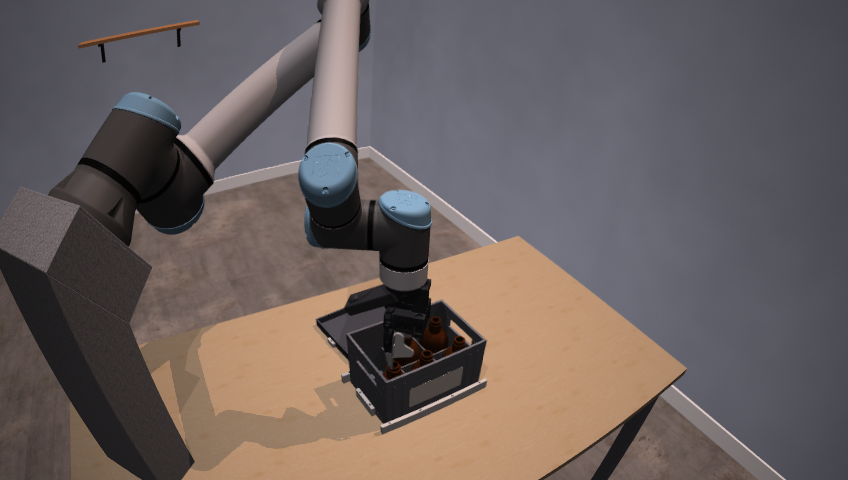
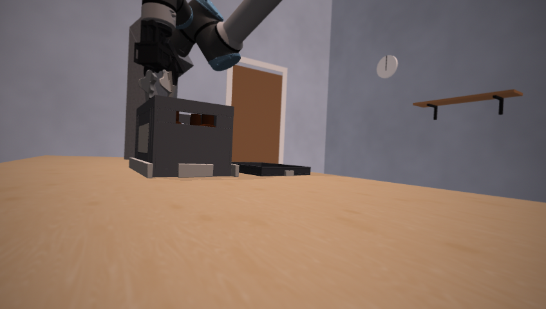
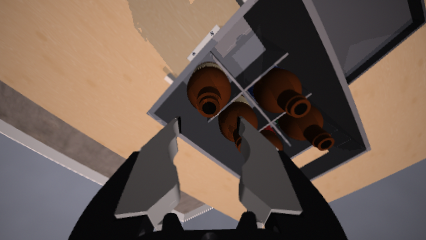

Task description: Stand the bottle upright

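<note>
A dark crate (image 1: 416,389) (image 2: 187,141) (image 3: 334,75) with dividers stands on the table and holds five brown bottles. In the wrist view I see one at the left (image 3: 209,90), one at the back (image 3: 285,92), one in the middle (image 3: 235,120), one at the right (image 3: 310,127), and one (image 3: 272,139) partly hidden behind my right finger. Several bottle necks (image 1: 435,331) (image 1: 458,343) (image 1: 426,356) (image 1: 392,369) show from above. My gripper (image 1: 398,350) (image 2: 156,85) (image 3: 209,117) is partly open and empty, its fingertips at the crate's rim over the left and middle bottles. The flat black tray (image 1: 333,325) (image 2: 272,168) (image 3: 370,30) lies just behind the crate.
The wooden table (image 1: 535,333) (image 2: 268,237) carries only the crate and tray. Pale strips (image 1: 431,405) (image 2: 195,170) lie against the crate's base. The table edge is to the right. A door (image 2: 256,114) and a wall shelf (image 2: 467,98) are far behind.
</note>
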`<state>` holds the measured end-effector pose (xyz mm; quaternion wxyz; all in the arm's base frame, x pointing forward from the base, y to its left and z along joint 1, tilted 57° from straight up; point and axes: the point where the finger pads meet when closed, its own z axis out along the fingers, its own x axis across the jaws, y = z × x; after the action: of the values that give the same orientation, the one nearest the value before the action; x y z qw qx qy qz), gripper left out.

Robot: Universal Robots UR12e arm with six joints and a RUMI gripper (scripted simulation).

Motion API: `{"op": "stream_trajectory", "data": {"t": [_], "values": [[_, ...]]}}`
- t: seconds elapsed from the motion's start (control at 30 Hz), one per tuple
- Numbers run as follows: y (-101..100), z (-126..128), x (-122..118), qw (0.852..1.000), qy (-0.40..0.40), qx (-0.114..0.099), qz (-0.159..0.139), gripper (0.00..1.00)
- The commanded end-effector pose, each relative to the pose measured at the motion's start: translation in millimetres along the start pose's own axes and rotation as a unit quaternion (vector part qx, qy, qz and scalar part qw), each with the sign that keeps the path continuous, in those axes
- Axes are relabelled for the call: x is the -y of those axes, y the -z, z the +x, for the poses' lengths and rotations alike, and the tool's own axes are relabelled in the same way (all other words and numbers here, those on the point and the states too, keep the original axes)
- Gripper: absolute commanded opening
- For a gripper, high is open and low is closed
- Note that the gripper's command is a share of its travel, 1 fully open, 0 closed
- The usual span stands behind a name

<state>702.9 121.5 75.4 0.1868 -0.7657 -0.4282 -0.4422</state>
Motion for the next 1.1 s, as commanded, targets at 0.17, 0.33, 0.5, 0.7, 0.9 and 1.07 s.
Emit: {"op": "stream_trajectory", "data": {"t": [0.17,0.33,0.5,0.7,0.9,1.07], "values": [[-0.8,0.4,-0.8,1.000,0.001,0.000,0.000,0.38],[-0.9,0.2,1.3,1.000,0.001,0.000,0.000,0.38],[-1.0,0.2,5.8,1.000,0.000,0.001,0.001,0.38],[-0.9,0.4,6.8,1.000,0.000,0.000,0.001,0.38],[-0.4,1.0,4.3,1.000,0.001,0.000,0.000,0.38],[-0.4,1.0,4.3,1.000,0.001,0.000,0.000,0.38]]}}
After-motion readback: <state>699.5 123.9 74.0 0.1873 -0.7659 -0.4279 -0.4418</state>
